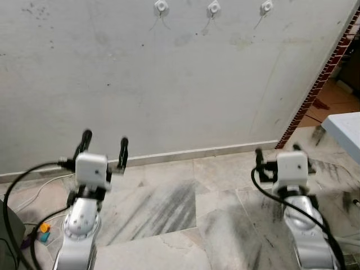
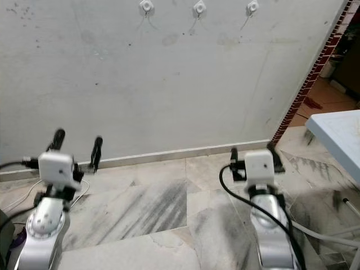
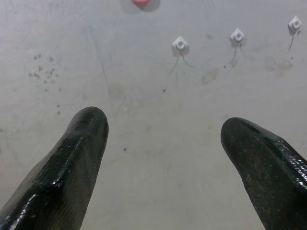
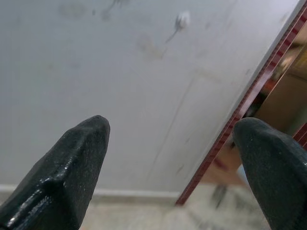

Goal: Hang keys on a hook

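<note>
Three small white hooks (image 1: 161, 7) (image 1: 214, 8) (image 1: 266, 7) are fixed in a row high on the pale wall, each with a thin wire tail under it. My left gripper (image 1: 104, 138) is raised toward the wall, well below the hooks, open with nothing between its fingers. In the left wrist view the left gripper (image 3: 163, 129) points at the wall below the same hooks (image 3: 180, 43). My right gripper (image 1: 277, 151) is also held up and open, empty. The right wrist view has the right gripper (image 4: 170, 129) aimed at the wall under one hook (image 4: 182, 19).
The wall ends at a red brick edge (image 1: 320, 84) on the right, with a doorway beyond. A white table corner (image 1: 346, 126) stands at the right. Cables (image 1: 34, 197) and small orange and teal bits (image 1: 44, 232) lie on the marble floor at the left.
</note>
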{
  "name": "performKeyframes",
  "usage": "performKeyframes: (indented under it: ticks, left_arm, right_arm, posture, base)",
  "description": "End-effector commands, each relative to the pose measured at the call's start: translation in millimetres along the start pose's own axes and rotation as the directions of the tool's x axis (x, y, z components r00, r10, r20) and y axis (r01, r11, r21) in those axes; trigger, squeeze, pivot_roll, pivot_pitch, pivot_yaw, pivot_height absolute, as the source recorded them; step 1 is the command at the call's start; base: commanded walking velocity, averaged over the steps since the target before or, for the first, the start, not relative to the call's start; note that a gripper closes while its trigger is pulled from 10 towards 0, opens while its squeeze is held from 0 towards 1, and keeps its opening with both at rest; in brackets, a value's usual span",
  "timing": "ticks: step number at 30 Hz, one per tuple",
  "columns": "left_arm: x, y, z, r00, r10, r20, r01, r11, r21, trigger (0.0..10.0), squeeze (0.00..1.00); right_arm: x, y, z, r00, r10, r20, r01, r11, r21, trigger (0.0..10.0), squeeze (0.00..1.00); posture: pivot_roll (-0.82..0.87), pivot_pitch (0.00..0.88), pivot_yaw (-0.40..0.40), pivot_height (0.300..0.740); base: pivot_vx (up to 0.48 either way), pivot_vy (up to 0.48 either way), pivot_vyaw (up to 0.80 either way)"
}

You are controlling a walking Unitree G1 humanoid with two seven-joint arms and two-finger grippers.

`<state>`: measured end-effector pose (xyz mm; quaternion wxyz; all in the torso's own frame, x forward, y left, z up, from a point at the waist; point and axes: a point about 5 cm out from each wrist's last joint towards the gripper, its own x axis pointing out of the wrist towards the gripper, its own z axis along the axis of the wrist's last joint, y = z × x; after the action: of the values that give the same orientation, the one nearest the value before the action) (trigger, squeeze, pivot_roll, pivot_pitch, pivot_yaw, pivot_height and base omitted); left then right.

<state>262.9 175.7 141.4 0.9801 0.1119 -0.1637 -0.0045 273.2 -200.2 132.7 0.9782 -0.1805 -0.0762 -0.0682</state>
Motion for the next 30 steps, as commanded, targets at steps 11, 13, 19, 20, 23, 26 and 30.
performKeyframes:
  ticks: [11,13,19,20,23,26,30]
  left_arm:
    - [2.8,2.4,4.7,1.000,0.026,-0.016,-0.026,1.000,0.003,0.0,0.00]
    - [3.2,2.9,4.8,0.999,0.030,-0.014,-0.030,1.000,0.007,0.0,0.00]
    - [2.6,2.6,-1.1,0.998,0.025,-0.050,-0.024,1.000,0.012,9.1,0.00]
    - [2.6,2.9,-1.8,0.998,0.033,-0.056,-0.032,0.999,0.021,9.1,0.00]
    - [1.2,1.8,-4.5,0.998,0.021,-0.064,-0.022,1.000,-0.013,10.0,1.00]
    - [0.0,1.6,-6.9,0.997,0.014,-0.073,-0.016,0.999,-0.039,10.0,1.00]
    - [-2.8,0.9,-13.8,0.995,0.007,-0.099,-0.011,0.999,-0.031,10.0,1.00]
  right_arm:
    - [2.5,2.6,3.0,0.999,-0.029,0.019,0.028,0.999,0.045,0.0,0.00]
    - [3.6,2.4,2.9,0.999,-0.031,0.019,0.030,0.998,0.050,0.0,0.00]
    - [6.8,-0.8,-2.2,0.998,-0.056,-0.029,0.056,0.998,0.017,7.7,0.00]
    - [7.4,-3.1,-5.1,0.996,-0.076,-0.053,0.076,0.997,0.001,7.7,0.00]
    - [6.1,-4.9,-4.4,0.996,-0.074,-0.039,0.077,0.995,0.060,10.0,1.00]
    - [5.5,-5.9,-5.3,0.996,-0.081,-0.048,0.084,0.995,0.050,10.0,1.00]
    - [4.5,0.0,-8.9,0.997,-0.033,-0.076,0.041,0.994,0.105,10.0,1.00]
  posture:
    - [-0.05,0.000,0.003,0.740]
    - [-0.05,0.000,0.002,0.740]
    - [-0.05,0.000,0.002,0.740]
    - [-0.05,0.000,0.002,0.740]
    - [-0.05,0.000,0.002,0.740]
    - [-0.05,0.000,0.002,0.740]
    - [-0.06,0.000,0.004,0.740]
  base:
    - [0.000,0.000,0.00]
    - [0.000,0.000,0.00]
    - [0.000,0.000,0.00]
    - [0.000,0.000,0.00]
    - [0.000,0.000,0.00]
    - [0.000,0.000,0.00]
    - [0.000,0.000,0.00]
